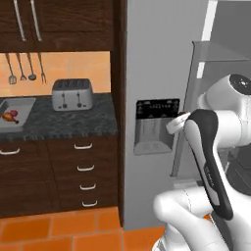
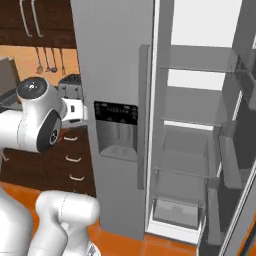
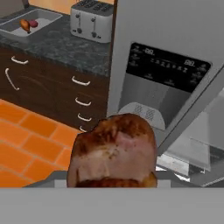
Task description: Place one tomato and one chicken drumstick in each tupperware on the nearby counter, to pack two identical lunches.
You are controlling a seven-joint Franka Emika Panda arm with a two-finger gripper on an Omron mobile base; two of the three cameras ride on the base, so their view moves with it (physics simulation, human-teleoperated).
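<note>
Drumstick (image 3: 113,151), browned and glistening, close before the hand camera, apparently clamped in the gripper (image 3: 112,181), fingertips hidden behind it. Arm (image 1: 208,157) folded, elbow high, beside the fridge (image 1: 152,98). Farther off, tupperware (image 3: 19,31) at the counter's (image 3: 57,46) far edge, holding tomato (image 3: 33,23) and another drumstick.

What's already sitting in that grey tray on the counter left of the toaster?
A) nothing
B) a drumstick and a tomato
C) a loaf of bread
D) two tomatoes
B: in the hand view the tupperware on the counter holds a browned chicken drumstick beside a red tomato, left of the toaster.
</note>
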